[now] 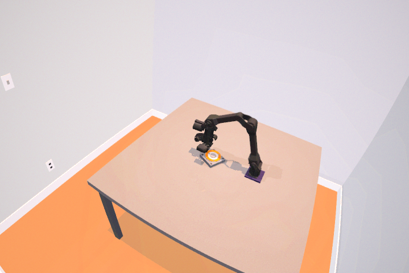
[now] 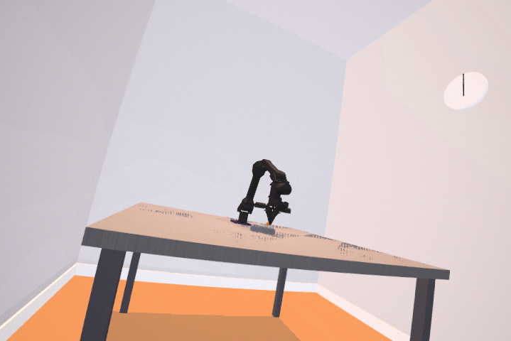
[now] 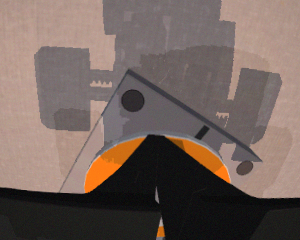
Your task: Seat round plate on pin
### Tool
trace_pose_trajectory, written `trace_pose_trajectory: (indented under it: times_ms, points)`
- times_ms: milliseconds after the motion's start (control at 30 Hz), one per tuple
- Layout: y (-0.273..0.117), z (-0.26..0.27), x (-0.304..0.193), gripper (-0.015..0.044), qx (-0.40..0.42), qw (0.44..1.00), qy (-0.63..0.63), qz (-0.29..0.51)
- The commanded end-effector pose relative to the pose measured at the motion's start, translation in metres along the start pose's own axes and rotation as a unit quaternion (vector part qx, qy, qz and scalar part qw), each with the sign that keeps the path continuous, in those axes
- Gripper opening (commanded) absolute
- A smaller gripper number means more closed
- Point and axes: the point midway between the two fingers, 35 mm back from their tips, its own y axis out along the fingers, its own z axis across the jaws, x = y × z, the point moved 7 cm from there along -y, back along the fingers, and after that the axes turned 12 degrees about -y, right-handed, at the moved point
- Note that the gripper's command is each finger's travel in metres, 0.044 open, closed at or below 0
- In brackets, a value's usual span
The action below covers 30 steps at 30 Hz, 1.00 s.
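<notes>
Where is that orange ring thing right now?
In the top view the orange plate lies on the grey square base near the table's middle, left of the arm's purple mount, with the shut claw at its edge.

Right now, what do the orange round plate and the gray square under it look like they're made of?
The plate looks like smooth plastic: flat, bright orange, no shine or grain. The base looks like matte gray metal or hard plastic, with crisp edges and dark round corner holes. Neither can be told for sure.

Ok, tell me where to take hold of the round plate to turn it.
Likely the orange ring of the plate, from above: it lies low on the grey base, leaving little side edge. The gripper is shut, its tips over the ring, so pushing the rim round suits better than pinching.
</notes>
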Motion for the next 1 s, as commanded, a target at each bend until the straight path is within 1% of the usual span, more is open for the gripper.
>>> trace_pose_trajectory:
  times_ms: [0,533,867,967]
  points:
    - [0.000,-0.006,-0.001,0.0000,-0.001,1.000,-0.001,0.001]
    - [-0.001,-0.019,-0.005,0.0000,-0.002,1.000,-0.001,0.001]
    - [-0.044,-0.017,-0.005,0.0000,-0.002,1.000,-0.001,0.001]
    - [-0.047,-0.017,-0.006,0.0000,-0.002,1.000,-0.001,0.001]
